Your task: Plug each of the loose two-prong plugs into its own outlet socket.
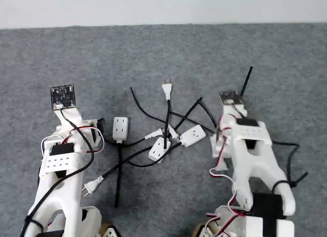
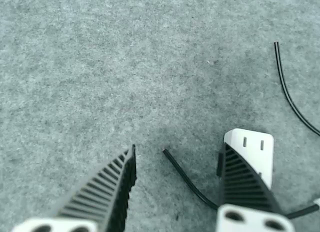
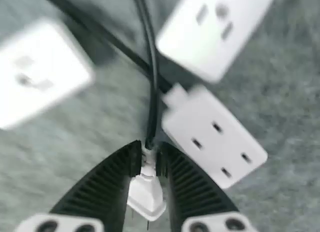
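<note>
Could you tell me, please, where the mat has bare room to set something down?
Free: the wide far strip of mat beyond the far plug, and the left side outside the left arm. Crowded: the middle between the arms, where three outlets and tangled cords lie.

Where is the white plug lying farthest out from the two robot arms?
In the high view, the white two-prong plug lies on the grey carpet near the centre, beyond the middle white outlet block.
</note>
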Motion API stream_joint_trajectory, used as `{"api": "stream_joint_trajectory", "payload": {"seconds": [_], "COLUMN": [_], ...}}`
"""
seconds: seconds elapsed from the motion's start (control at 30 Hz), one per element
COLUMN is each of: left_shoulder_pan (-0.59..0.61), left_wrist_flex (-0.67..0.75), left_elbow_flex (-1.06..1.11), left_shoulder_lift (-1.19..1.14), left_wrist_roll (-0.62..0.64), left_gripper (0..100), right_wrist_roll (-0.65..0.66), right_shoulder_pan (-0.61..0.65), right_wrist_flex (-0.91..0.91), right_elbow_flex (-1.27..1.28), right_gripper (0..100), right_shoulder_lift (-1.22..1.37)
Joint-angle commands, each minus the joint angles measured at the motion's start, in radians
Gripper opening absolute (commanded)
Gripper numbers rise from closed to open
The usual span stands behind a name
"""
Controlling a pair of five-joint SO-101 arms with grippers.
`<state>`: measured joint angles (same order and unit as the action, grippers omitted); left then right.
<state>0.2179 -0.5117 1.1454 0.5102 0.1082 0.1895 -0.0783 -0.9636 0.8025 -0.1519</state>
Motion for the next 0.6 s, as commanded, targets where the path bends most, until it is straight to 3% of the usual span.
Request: {"api": "stream_joint_trajectory", "payload": {"seconds": [0.0,0.1,0.27,0.57], "left_shoulder_pan": [0.005,0.005,0.005,0.005], "left_wrist_flex": [0.031,0.031,0.031,0.031], "left_elbow_flex": [-0.004,-0.004,-0.004,-0.004], "left_shoulder_lift": [0.02,0.02,0.02,0.02], "left_wrist_roll": [0.009,0.009,0.009,0.009], "left_gripper": [25,25,25,25], "right_wrist_roll": [0.066,0.064,0.057,0.034], "right_shoulder_pan": [-0.056,-0.036,0.028,0.018], "right_wrist_flex": [0.025,-0.012,-0.088,-0.206], "right_elbow_flex": [-0.011,-0.054,-0.107,-0.206], "right_gripper": [0.9,1.5,13.5,11.8], "right_shoulder_lift": [0.01,0.019,0.012,0.01]}}
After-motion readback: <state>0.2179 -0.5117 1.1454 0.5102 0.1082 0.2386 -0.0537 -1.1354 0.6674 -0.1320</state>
